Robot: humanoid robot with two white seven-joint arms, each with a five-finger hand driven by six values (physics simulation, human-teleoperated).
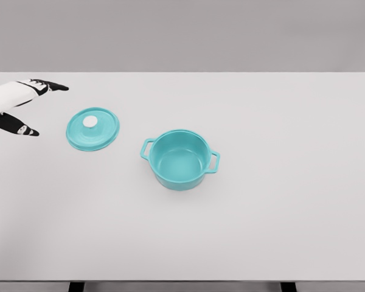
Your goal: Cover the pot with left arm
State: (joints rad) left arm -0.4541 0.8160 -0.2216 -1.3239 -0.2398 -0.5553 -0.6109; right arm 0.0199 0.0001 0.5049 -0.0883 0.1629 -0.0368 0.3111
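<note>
Nearest the camera runs the front edge of the white tabletop (pixel 243 243), with two dark supports just showing beneath it at the bottom of the view. The broad front stretch of the surface is plain white.

Farther in, a little left of the middle of the view, stands the teal pot (pixel 179 159). It sits upright and uncovered, so its smooth teal inside wall and floor are visible. Two loop handles stick out from its rim, one toward 10 o'clock and the other toward 4 o'clock.

From the pot, at about 10 o'clock and a short way apart from it, lies the teal lid (pixel 92 128). It rests flat on the tabletop, top side up, with a small white knob (pixel 90 121) at its centre. Lid and pot do not touch; a strip of bare surface separates them.

At 9 o'clock from the lid, near the left border of the view, is the left hand (pixel 19 107). It is white with dark fingertips, and its fingers are spread: the upper fingers point right toward 3 o'clock, while the thumb reaches down toward 4 o'clock, leaving a wide gap between them. It holds nothing and stands clear of the lid.

Beyond the tabletop's far edge there is a plain grey backdrop (pixel 182 33).
</note>
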